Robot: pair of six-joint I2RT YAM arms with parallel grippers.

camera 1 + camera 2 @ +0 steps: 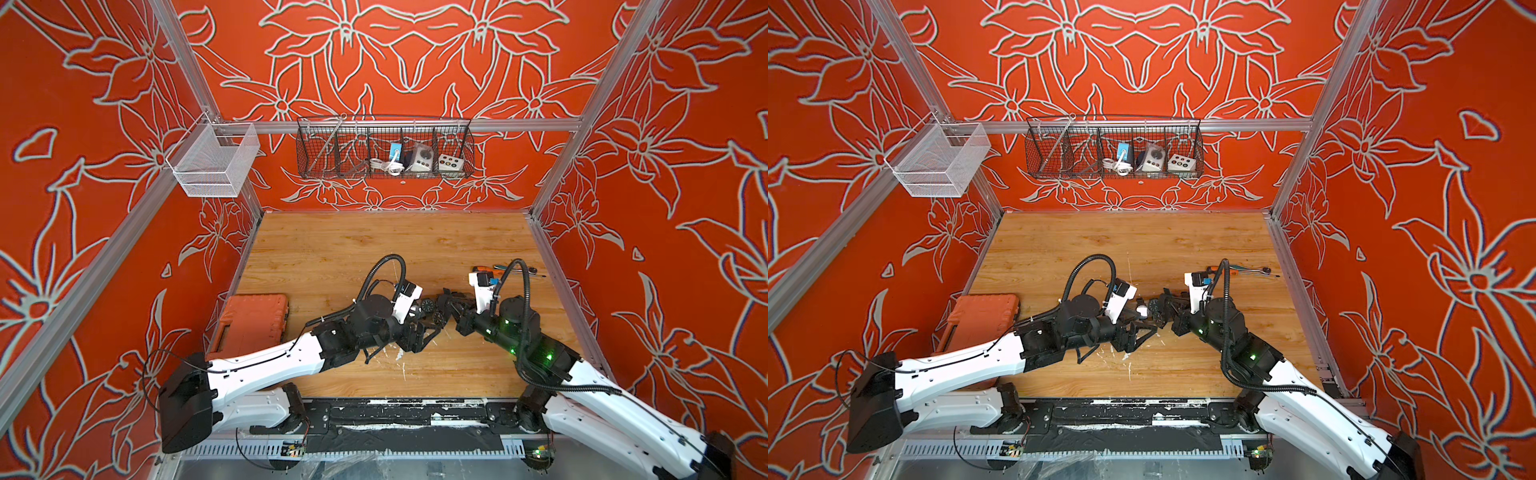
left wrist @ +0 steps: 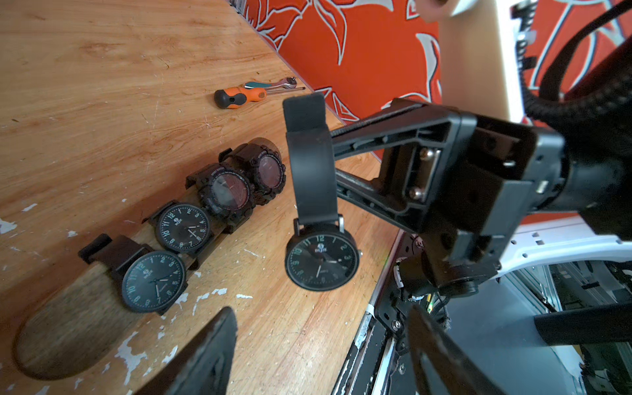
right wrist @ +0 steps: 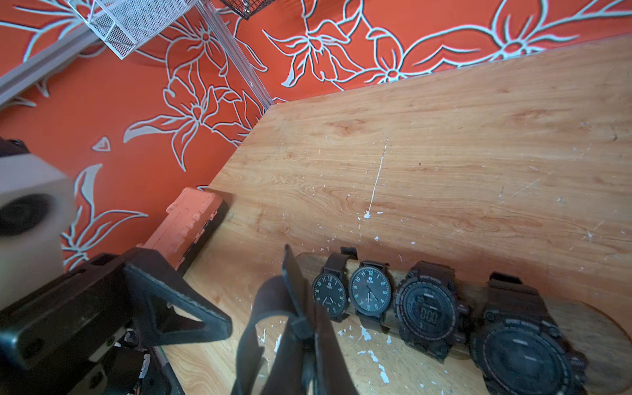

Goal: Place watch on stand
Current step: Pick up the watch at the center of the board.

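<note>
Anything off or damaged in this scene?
Table finish is chipped: white flecks beside the stand. Four watches sit on the stand; a fifth watch dangles by its strap from the shut right end effector, not seated yet. A screwdriver lies loose near the wall.

The walls point(image 1: 685, 124) were orange-red with pale grey flower outlines; the table point(image 1: 374, 249) light wood grain, flecked white; the stand point(image 2: 68, 335) dark brown; the watch point(image 2: 321, 261) black; the tool case point(image 1: 253, 320) orange
</note>
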